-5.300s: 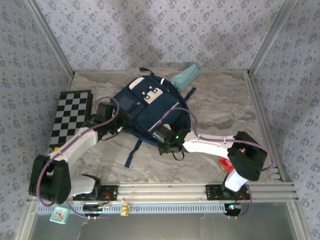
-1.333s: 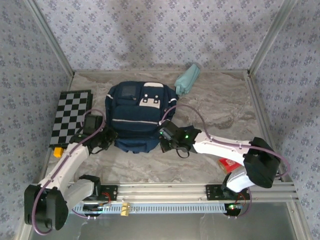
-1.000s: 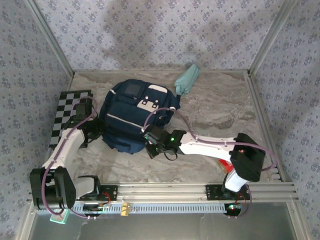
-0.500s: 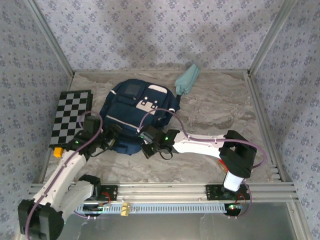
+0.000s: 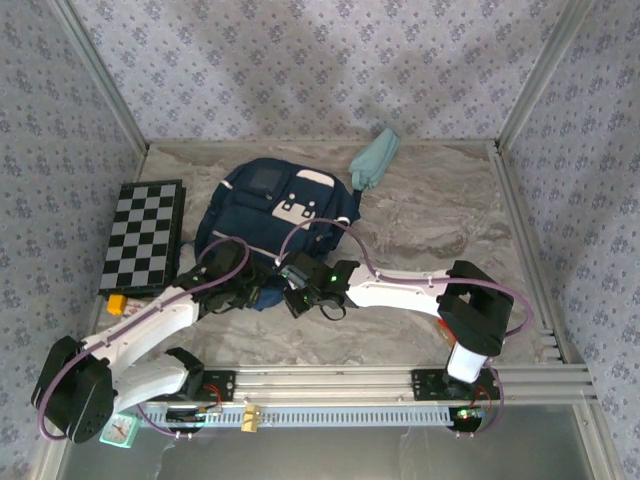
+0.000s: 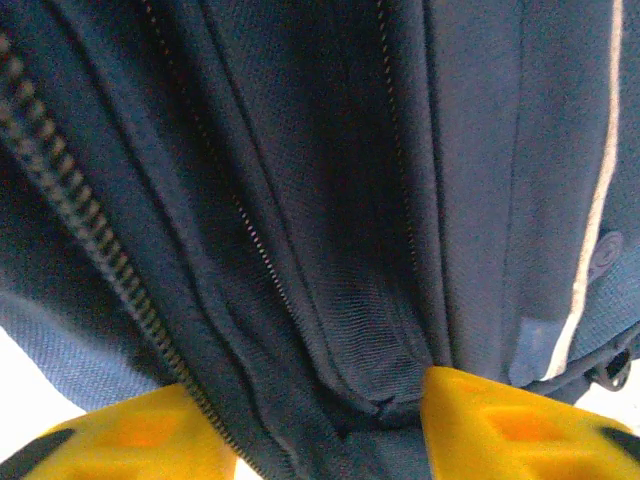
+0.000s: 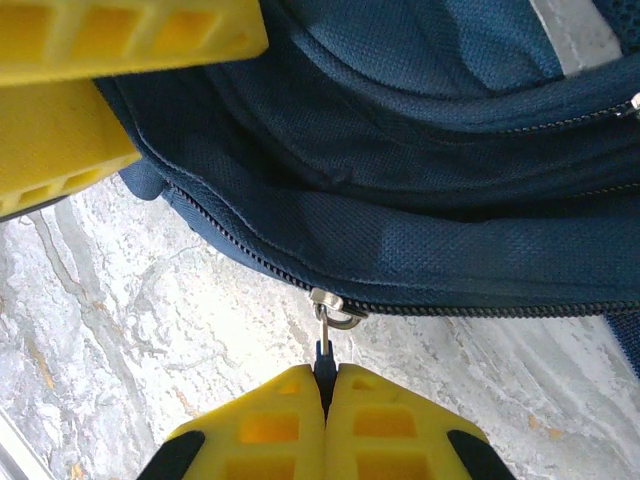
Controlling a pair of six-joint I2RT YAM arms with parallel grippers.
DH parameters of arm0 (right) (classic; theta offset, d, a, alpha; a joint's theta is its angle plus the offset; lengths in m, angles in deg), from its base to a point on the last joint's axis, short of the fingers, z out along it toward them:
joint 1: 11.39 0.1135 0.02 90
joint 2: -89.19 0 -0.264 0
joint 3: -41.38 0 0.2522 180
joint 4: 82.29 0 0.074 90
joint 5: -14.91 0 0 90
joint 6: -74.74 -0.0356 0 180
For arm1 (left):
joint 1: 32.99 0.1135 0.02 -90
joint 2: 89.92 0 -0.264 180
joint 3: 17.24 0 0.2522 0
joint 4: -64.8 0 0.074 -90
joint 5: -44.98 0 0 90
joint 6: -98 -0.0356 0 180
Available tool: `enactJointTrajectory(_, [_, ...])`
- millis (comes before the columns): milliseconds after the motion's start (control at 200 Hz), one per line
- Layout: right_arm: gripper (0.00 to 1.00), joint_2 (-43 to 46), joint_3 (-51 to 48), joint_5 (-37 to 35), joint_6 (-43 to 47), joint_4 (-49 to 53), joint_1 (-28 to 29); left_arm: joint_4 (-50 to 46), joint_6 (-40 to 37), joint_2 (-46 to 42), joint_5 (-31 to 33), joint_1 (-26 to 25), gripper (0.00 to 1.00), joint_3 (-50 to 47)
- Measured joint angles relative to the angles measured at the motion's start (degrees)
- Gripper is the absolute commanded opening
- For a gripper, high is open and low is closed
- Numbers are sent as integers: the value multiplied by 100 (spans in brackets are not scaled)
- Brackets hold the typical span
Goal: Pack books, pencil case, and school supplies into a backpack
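Holding the backpack at its near edge with both claws

Lying front-up on the marbled table, a little left of centre, the backpack has its white patches facing the ceiling. Its near edge is turned toward the arm bases, and both arms reach in to meet there.

The right gripper has its yellow fingers pressed flat together. They are pinched on the small dark tab of the zipper pull, whose metal ring hangs from the zip along the bag's lower seam. Marble shows just beneath that seam.

The left gripper is just beside it, to the left, at the same edge. Its two fingers stand apart, with a thick fold of navy fabric and a run of zipper teeth bunched between them. The cloth touches both fingers, but I cannot tell whether they are really squeezing it.

The pencil case lies at the far edge of the table, close by the bag's upper right corner. A checkered board lies flat on the left side, near the backpack.
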Motion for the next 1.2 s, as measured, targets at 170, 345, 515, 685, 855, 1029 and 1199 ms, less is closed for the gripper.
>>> enactJointTrajectory(170, [0, 4, 0, -127, -15, 42, -17, -31, 103, 92, 140, -70, 14, 0])
enactJointTrajectory(345, [0, 140, -63, -372, -122, 170, -70, -243, -42, -20, 284, -111, 0, 4])
enactJointTrajectory(515, [0, 514, -369, -535, -175, 184, -330, -518, -195, -573, 459, -114, 0, 4])
enactJointTrajectory(685, [0, 612, -625, -555, -144, 155, -997, -916, -437, -1016, 564, -35, 0, 7])
enactJointTrajectory(855, [0, 485, -610, -448, -31, 63, -1587, -1233, -654, -1252, 588, 109, 0, 9])
enactJointTrajectory(1029, [4, 310, -457, -63, 92, 66, -1757, -1248, -852, -1307, 522, 256, 7, 9])
enactJointTrajectory(1199, [40, 553, -398, 79, 98, 295, -1790, -1672, -1281, -1392, 684, 417, 41, 168])
